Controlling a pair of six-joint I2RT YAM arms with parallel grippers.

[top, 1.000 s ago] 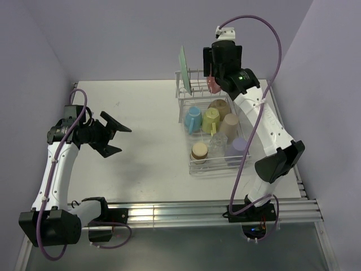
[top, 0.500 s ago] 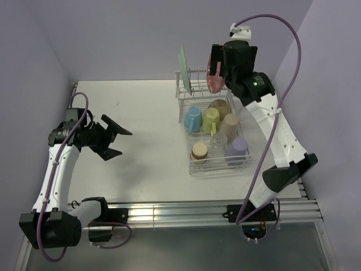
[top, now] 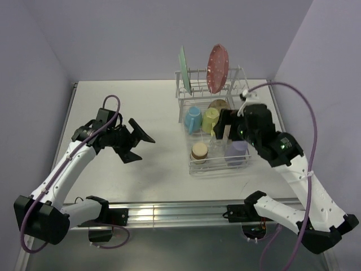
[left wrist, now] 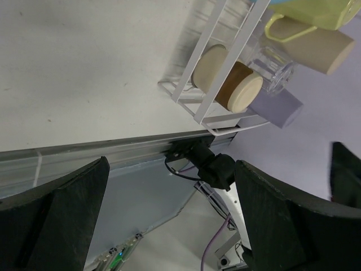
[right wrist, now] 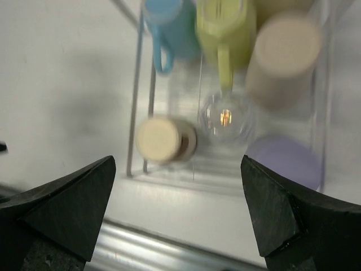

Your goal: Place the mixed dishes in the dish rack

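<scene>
We see left end effector (left wrist: 172, 166) wide open, empty; right end effector (right wrist: 176, 164) likewise — over dish rack (top: 214, 171); pink dotted scalloped plate (top: 218, 61) upright in prongs.

Quick count, desk-wide: one white wire dish rack (left wrist: 210, 100). Two plates stand up in it, one mint-green plate (top: 182, 69) and one pink dotted plate (top: 218, 61). Down in the basket there's one blue cup (top: 193, 118), one yellow cup (top: 211, 119), one lavender cup (top: 237, 151), one tan cup (right wrist: 285, 56), one cream-and-brown cup (top: 199, 151) and one clear glass (top: 217, 148). That makes six drinking things. There's also one brownish piece (top: 219, 104) at the far end, half hidden, so I can't tell what it is.
</scene>
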